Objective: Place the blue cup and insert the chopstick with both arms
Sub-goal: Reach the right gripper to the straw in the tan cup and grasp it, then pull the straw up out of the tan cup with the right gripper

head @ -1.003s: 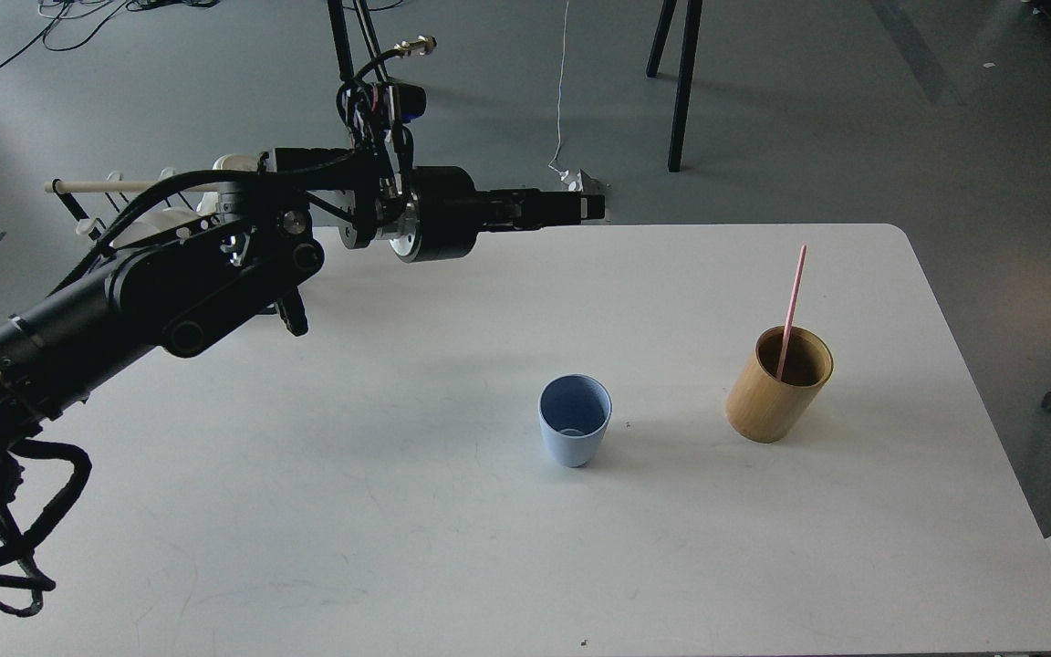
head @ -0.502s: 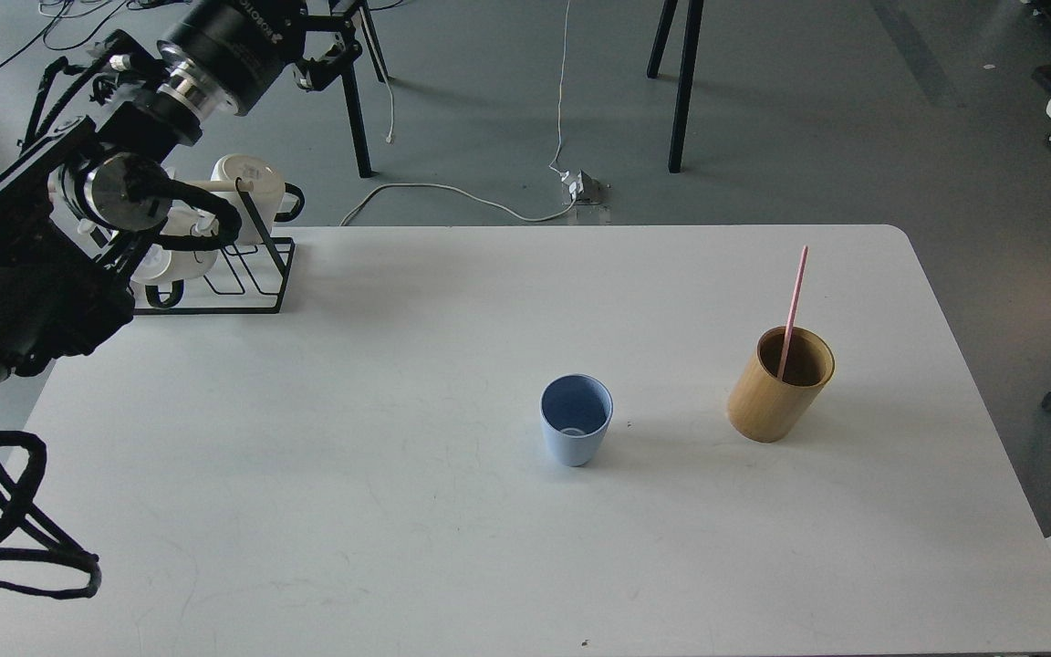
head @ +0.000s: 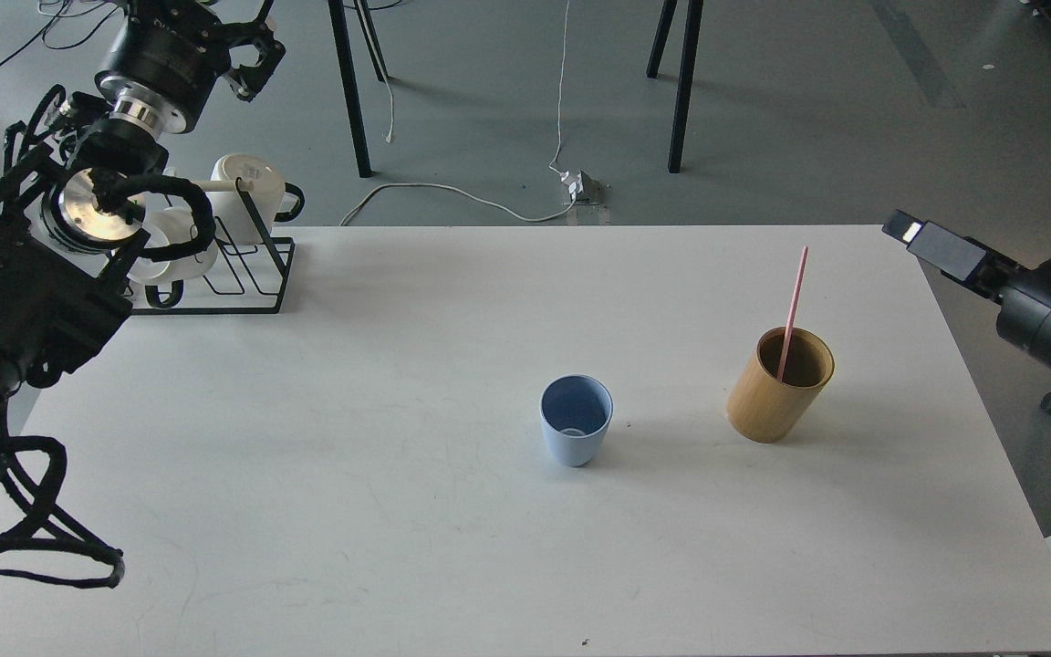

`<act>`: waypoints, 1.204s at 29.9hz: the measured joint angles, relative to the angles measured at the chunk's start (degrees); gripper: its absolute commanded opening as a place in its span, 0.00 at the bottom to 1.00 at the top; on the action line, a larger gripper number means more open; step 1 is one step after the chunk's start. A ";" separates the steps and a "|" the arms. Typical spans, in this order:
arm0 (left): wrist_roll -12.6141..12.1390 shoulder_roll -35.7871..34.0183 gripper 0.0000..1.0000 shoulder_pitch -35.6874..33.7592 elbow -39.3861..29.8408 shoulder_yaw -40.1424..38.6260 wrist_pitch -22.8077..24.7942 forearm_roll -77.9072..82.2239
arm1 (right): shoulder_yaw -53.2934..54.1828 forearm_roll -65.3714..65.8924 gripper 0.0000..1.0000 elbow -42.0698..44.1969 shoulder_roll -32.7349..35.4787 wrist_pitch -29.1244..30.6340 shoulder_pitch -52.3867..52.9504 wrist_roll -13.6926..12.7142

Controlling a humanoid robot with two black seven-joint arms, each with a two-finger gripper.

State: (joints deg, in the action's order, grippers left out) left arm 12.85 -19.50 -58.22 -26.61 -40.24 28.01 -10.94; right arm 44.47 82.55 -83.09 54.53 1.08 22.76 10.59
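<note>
Swinging the left arm (head: 33, 301) up and back toward the far-left corner, over the mug rack (head: 252, 274), instead of reaching across the tabletop (head: 379, 511) as a second ago. Leaving its hand beyond the upper edge of the view, so no telling whether released or clenched. Bringing the right hand (head: 910, 230) in from the right edge, absent a moment back, now hovering just past the tabletop's far-right corner and pointing inward. Showing only as a narrow dark block with a pale tip, fingers not separable, so grip state not tellable; carrying nothing visible.

Standing upright and alone near the middle of the tabletop: the blue cup (head: 576, 424), unmoved and empty. Leaning in the wooden holder (head: 781, 383) to its right, well apart from the cup: the pink chopstick (head: 792, 310), upper half sticking out.

Judging from this: cup placement looking finished, left arm clearing out, right arm beginning the approach to the chopstick. Remaining: gripping the exposed upper part, lifting it clear of the holder, carrying it left into the cup.
</note>
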 measured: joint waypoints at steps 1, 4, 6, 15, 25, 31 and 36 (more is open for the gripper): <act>-0.10 0.03 1.00 0.01 0.28 0.03 0.00 -0.64 | -0.56 3.67 0.75 0.17 -1.09 -0.21 0.04 0.00; -0.32 0.06 1.00 0.02 0.56 0.07 0.00 -1.54 | -1.67 12.29 0.74 1.67 -4.08 -0.40 0.38 -0.33; -0.35 0.08 1.00 -0.05 0.59 0.09 0.00 -1.66 | -2.59 14.88 0.71 3.33 -6.40 -0.36 1.38 -0.87; -0.37 0.00 1.00 -0.03 0.67 0.51 0.00 -1.72 | -12.48 16.06 0.48 11.63 -12.28 -0.07 10.93 -2.57; -0.37 -0.42 1.00 0.04 1.01 1.00 0.00 -1.37 | -13.97 16.15 0.17 16.18 -15.01 0.24 13.11 -2.60; -0.37 -0.24 1.00 0.07 1.80 1.08 -0.01 -1.36 | -13.98 16.15 0.09 15.77 -15.13 0.25 13.11 -2.60; -0.37 -0.26 1.00 -0.05 1.82 1.21 -0.01 -1.36 | -14.04 16.09 0.02 13.51 -14.04 0.26 12.81 -2.60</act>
State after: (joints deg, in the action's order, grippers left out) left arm 12.48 -19.76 -58.27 -24.79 -39.03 28.00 -12.30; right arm 30.43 98.64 -69.57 40.49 1.34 35.57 7.99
